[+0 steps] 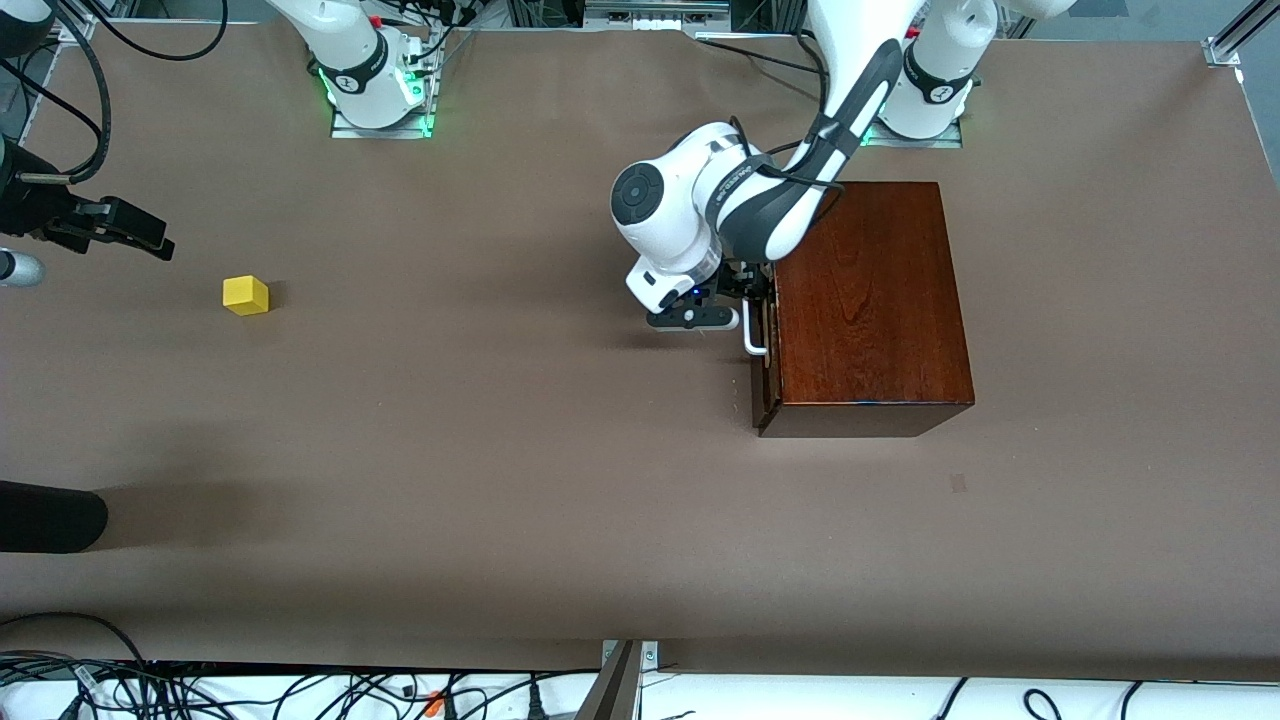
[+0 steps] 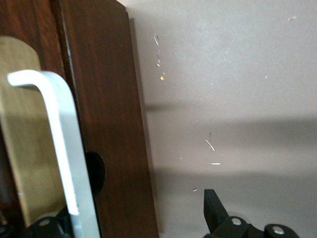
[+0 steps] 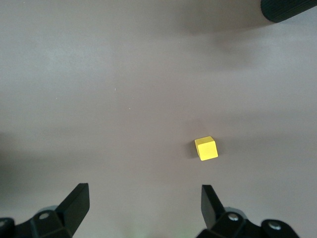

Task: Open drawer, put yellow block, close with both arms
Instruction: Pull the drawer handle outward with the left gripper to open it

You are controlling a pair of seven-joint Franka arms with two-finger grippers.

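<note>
One yellow block (image 1: 245, 295), one drawer (image 1: 764, 345) (handle (image 1: 752, 335) between left gripper (image 1: 748, 300) fingers, spread wide); right gripper (image 3: 143, 206) open above table (image 1: 500, 450).

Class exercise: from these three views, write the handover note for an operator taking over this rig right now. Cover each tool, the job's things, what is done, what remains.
Left tool: at the drawer's white handle, fingers open on either side of the bar.
Right tool: open, holding nothing, over the table at the right arm's end, near the yellow block.
Drawer: at most barely out of the wooden box.
Yellow block: on the table, untouched.
Done: left tool at the handle.
Left: pull the drawer open, put the block in, close with both arms.
</note>
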